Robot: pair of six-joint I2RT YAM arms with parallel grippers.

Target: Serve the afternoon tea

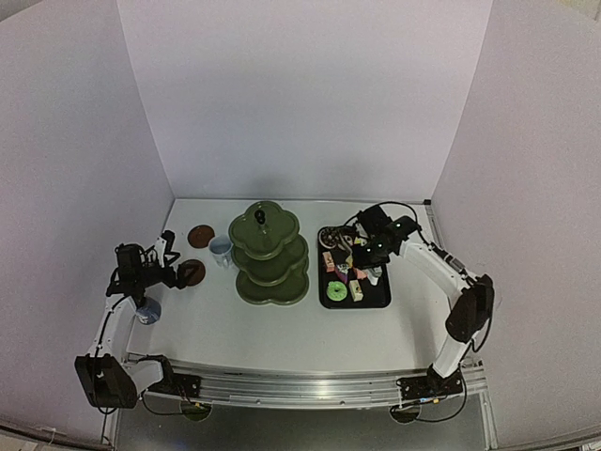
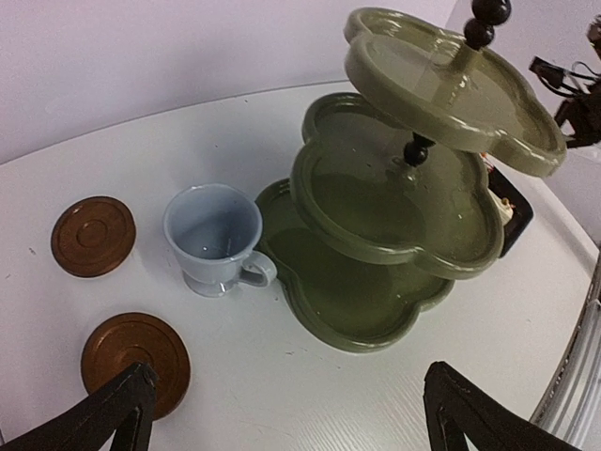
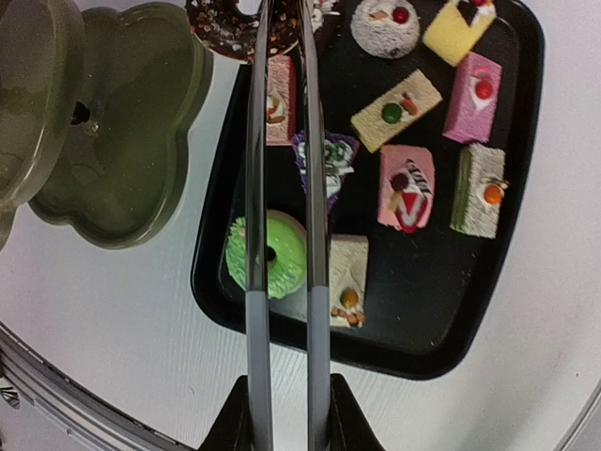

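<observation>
The olive-green three-tier stand (image 1: 270, 252) stands mid-table, its tiers bare (image 2: 394, 216). A pale blue cup (image 2: 214, 235) sits left of it, with two brown coasters (image 2: 93, 235) (image 2: 136, 362) further left. My left gripper (image 2: 291, 376) hangs open just above the near coaster. A second cup (image 1: 148, 311) sits beside the left arm. Several small cakes lie on the black tray (image 3: 451, 348), among them a green doughnut (image 3: 272, 252) and a pink slice (image 3: 406, 186). My right gripper (image 3: 286, 395) is shut on metal tongs (image 3: 286, 188) that reach over the tray; their tips are out of view.
The tray (image 1: 380, 296) lies right of the stand, close to its bottom tier (image 3: 122, 122). White walls close off the back and both sides. A metal rail runs along the table's near edge.
</observation>
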